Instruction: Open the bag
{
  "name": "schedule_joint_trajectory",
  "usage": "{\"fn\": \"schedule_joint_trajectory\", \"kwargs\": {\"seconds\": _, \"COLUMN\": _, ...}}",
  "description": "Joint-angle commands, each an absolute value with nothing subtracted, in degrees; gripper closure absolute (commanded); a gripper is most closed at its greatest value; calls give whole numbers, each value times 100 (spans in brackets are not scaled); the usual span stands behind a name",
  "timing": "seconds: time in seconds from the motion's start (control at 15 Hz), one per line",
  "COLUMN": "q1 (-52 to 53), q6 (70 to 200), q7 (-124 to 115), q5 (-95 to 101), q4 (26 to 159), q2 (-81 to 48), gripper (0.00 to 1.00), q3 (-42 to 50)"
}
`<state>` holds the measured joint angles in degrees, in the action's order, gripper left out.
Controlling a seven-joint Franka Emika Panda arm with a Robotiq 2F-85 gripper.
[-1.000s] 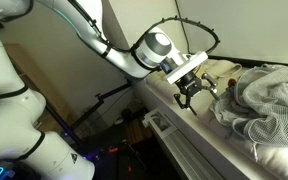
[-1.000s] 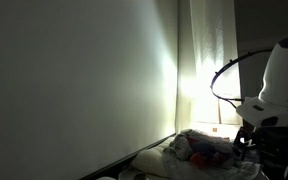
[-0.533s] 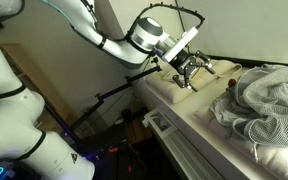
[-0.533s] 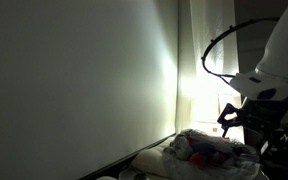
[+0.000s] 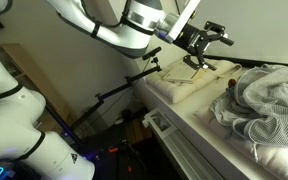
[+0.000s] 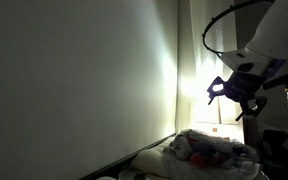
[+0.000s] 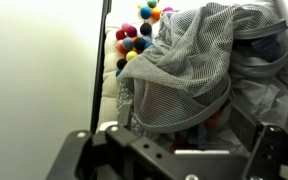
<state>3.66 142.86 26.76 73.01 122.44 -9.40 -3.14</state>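
Raised since a second ago, my gripper (image 5: 212, 37) now hangs well above the cloth (image 5: 184, 88) it was then close over, and it has turned more level. Jaws stand wide apart, gripping nothing; in the wrist view the two dark, blocky fingers (image 7: 76, 148) frame the lower edge of the picture, with the gripper (image 7: 174, 155) well clear of the bag (image 7: 184, 65).

Bag: a large, soft sack of white-grey mesh with a fine grid weave, lying crumpled in loose folds on the white platform (image 5: 194, 125). A thicker hemmed band runs across its drooping front in the wrist view. In an exterior view the bag (image 5: 269, 100) lies at the right, apart from the gripper and beside the cloth.

Cloth: flat, cream, quilted, folded square on the platform.

Balls (image 7: 137, 38): small, round and fuzzy-looking, in red, yellow, blue and black, bunched just beside the bag's upper edge.

In the dim exterior view the gripper (image 6: 227, 88) shows as a black outline above a low, pale heap, the bag (image 6: 206, 148).
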Motion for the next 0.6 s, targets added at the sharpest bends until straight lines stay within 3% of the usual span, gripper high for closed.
{"fn": "schedule_joint_trajectory", "kwargs": {"seconds": 0.0, "q1": 51, "q6": 15027, "q7": 2439, "q5": 7441, "q4": 12194, "q2": -995, "gripper": 0, "q3": -140}}
{"fn": "schedule_joint_trajectory", "kwargs": {"seconds": 0.53, "q1": -759, "q6": 17521, "q7": 2539, "q5": 6934, "q4": 12159, "q2": -1669, "gripper": 0, "q3": 302}}
